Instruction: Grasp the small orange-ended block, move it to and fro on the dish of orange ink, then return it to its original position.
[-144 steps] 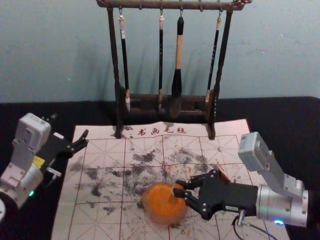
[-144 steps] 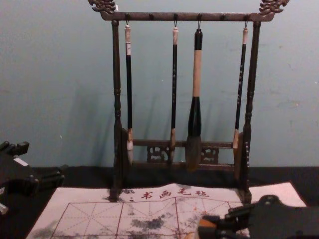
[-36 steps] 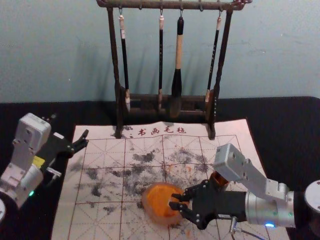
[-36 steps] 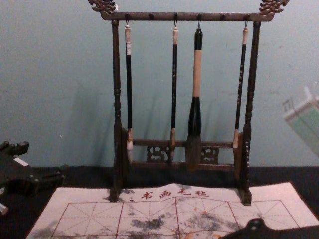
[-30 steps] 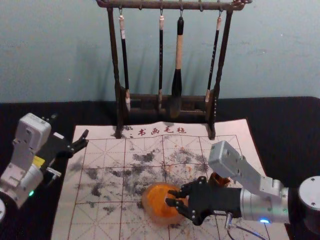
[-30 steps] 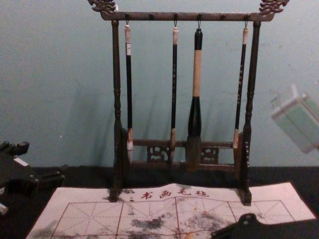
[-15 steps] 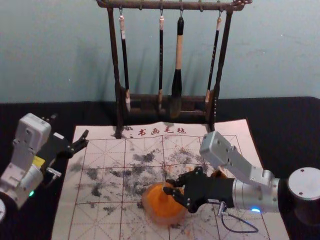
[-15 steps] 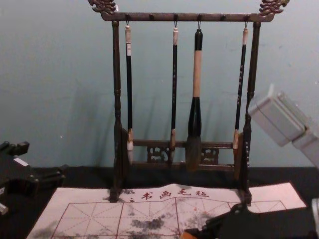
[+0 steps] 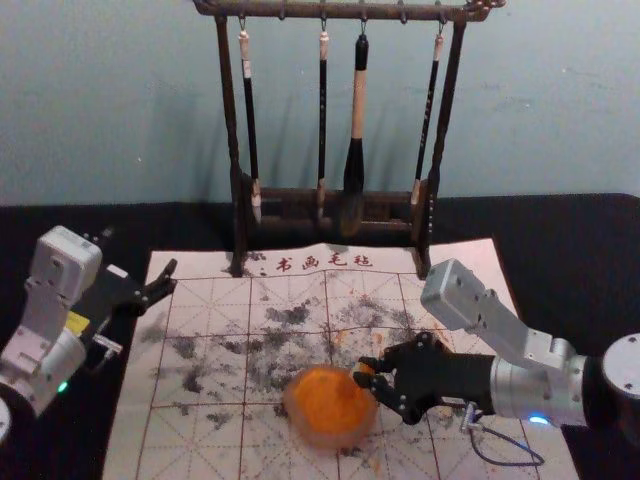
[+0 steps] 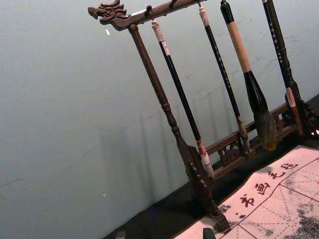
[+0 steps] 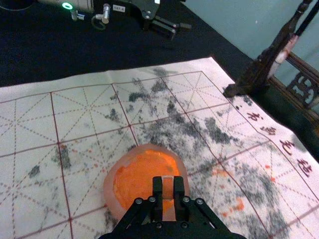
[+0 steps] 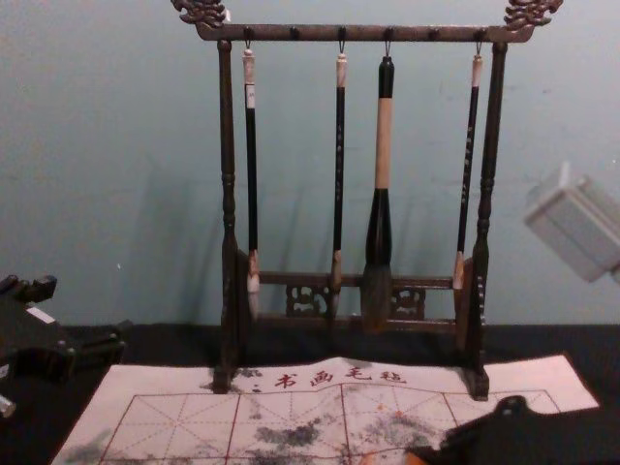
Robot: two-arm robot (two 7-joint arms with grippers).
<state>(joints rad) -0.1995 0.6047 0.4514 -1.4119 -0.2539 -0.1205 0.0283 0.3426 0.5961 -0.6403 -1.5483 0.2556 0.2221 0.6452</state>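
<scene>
Head view: right gripper (image 9: pixel 361 371) (1 block (image 11: pixel 168 187) pinched) has shifted right.

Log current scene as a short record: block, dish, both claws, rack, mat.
block: small, orange-ended, gripped
right claw: shut on the block, at the dish's right side in the head view
dish: on the mat, orange ink inside
block-to-ink contact: cannot tell
left claw: open, over at the left edge of the chest view
rack: dark wood, standing at the mat's far edge
brushes: four, hanging from the rack
mat: pale, gridded, grey and orange stains
</scene>
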